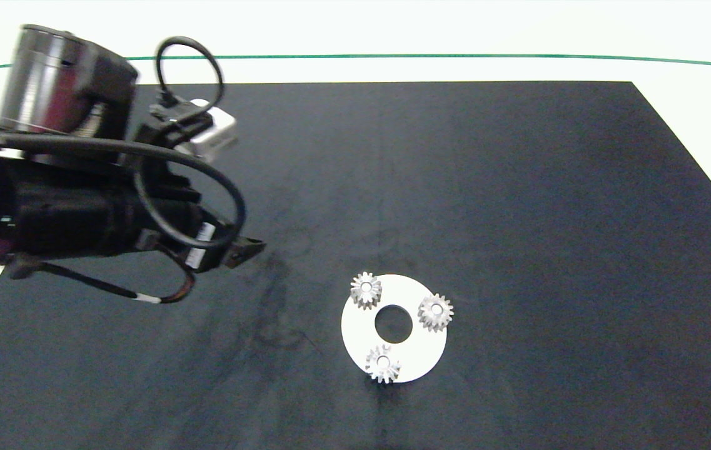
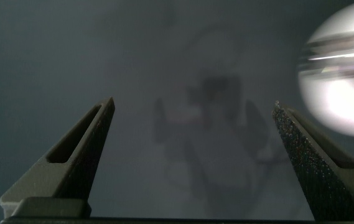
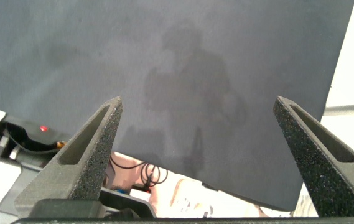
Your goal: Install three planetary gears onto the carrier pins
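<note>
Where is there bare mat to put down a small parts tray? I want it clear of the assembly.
The black mat is bare right of the white disc, out to the mat's right edge, and across the far strip behind it. The near-left corner is bare too. It is crowded at the disc, where three gears sit, and under the left arm.

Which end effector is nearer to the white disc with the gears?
Left. The left end effector hangs to the left of the white disc, apart from it. The right end effector is outside the head view.
</note>
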